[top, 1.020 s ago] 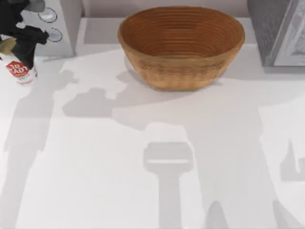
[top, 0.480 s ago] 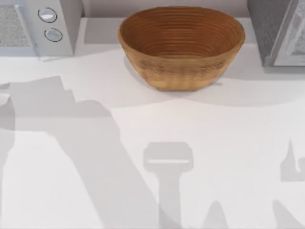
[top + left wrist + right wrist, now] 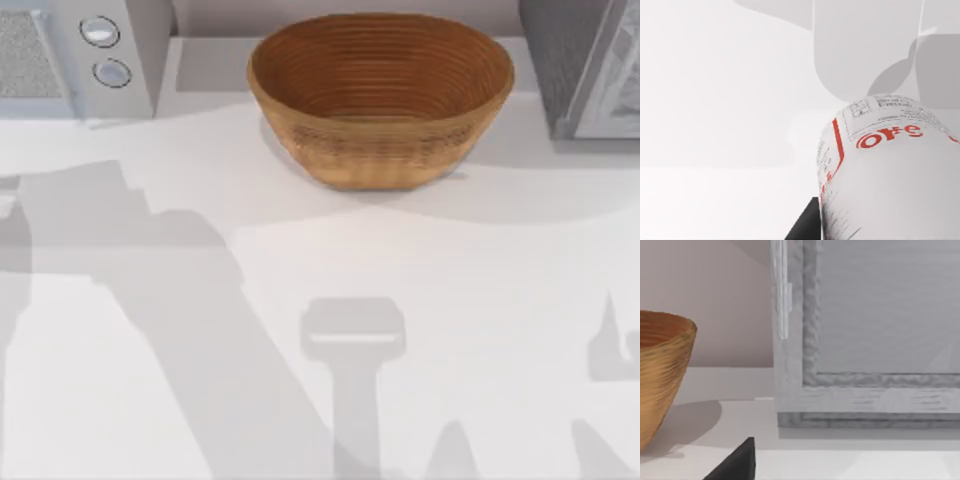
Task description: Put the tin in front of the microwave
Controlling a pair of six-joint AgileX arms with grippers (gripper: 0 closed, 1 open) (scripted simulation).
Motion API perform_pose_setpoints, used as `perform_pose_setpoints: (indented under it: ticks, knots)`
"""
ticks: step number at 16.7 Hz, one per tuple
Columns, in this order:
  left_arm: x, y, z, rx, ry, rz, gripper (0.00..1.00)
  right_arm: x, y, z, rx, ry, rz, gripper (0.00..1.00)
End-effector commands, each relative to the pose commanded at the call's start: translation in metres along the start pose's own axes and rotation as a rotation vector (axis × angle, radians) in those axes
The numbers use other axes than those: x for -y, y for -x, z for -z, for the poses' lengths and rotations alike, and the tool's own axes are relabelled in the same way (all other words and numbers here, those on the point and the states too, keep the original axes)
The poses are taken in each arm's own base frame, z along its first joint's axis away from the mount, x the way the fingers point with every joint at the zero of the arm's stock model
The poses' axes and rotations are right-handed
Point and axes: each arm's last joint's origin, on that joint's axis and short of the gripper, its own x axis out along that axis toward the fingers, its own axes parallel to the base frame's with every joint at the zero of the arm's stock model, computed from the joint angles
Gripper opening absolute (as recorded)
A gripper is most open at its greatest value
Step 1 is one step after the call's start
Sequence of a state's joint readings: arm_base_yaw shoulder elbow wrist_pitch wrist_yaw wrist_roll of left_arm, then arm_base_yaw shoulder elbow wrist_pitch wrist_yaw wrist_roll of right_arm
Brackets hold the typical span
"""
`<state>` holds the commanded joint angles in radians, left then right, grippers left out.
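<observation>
Top view: the basket [image 3: 381, 95] stands at the far middle of the white table [image 3: 320, 330] and serves as the landmark. The microwave [image 3: 80, 55], pale, with two round silver dials [image 3: 105, 52] and a speckled mesh window, sits to the left of the basket. A darker grey speckled box [image 3: 580, 65] with a pale door sits to the right of the basket. Broad arm shadows cross the table nearer than the basket.

Left wrist view: the tin [image 3: 890, 170], white label with red lettering, lies close under the camera above the pale table; a dark edge of the left tool [image 3: 805, 225] shows just beside it. The left tool grips the tin.

Right wrist view: the grey box [image 3: 865, 335] stands beside the basket [image 3: 662, 375]; a dark tip of the right tool [image 3: 735, 462] shows, its opening cannot be told.
</observation>
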<state>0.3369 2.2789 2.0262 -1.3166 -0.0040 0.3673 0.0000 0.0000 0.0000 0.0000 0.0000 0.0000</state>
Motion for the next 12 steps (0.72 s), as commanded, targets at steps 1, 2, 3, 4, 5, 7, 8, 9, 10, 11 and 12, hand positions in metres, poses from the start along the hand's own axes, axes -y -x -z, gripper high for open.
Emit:
perform_pose_setpoints:
  ticks: [1, 2, 3, 4, 5, 7, 8, 9, 10, 11, 12]
  knots:
    - [0.0000, 0.0000, 0.0000, 0.000, 0.000, 0.000, 0.00, 0.0000, 0.0000, 0.0000, 0.000, 0.000, 0.000, 1.00]
    - [0.0000, 0.0000, 0.0000, 0.000, 0.000, 0.000, 0.00, 0.0000, 0.0000, 0.0000, 0.000, 0.000, 0.000, 1.00]
    - [0.0000, 0.0000, 0.0000, 0.000, 0.000, 0.000, 0.00, 0.0000, 0.0000, 0.0000, 0.000, 0.000, 0.000, 1.00]
    - [0.0000, 0.0000, 0.0000, 0.000, 0.000, 0.000, 0.08, 0.0000, 0.0000, 0.0000, 0.000, 0.000, 0.000, 1.00]
    - [0.0000, 0.0000, 0.0000, 0.000, 0.000, 0.000, 0.15, 0.0000, 0.0000, 0.0000, 0.000, 0.000, 0.000, 1.00]
    - [0.0000, 0.0000, 0.0000, 0.000, 0.000, 0.000, 0.30, 0.0000, 0.0000, 0.0000, 0.000, 0.000, 0.000, 1.00]
    - [0.0000, 0.0000, 0.0000, 0.000, 0.000, 0.000, 0.38, 0.0000, 0.0000, 0.0000, 0.000, 0.000, 0.000, 1.00]
    - [0.0000, 0.0000, 0.0000, 0.000, 0.000, 0.000, 0.45, 0.0000, 0.0000, 0.0000, 0.000, 0.000, 0.000, 1.00]
    - [0.0000, 0.0000, 0.0000, 0.000, 0.000, 0.000, 0.53, 0.0000, 0.0000, 0.0000, 0.000, 0.000, 0.000, 1.00]
    - [0.0000, 0.0000, 0.0000, 0.000, 0.000, 0.000, 0.60, 0.0000, 0.0000, 0.0000, 0.000, 0.000, 0.000, 1.00]
    - [0.0000, 0.0000, 0.0000, 0.000, 0.000, 0.000, 0.68, 0.0000, 0.0000, 0.0000, 0.000, 0.000, 0.000, 1.00]
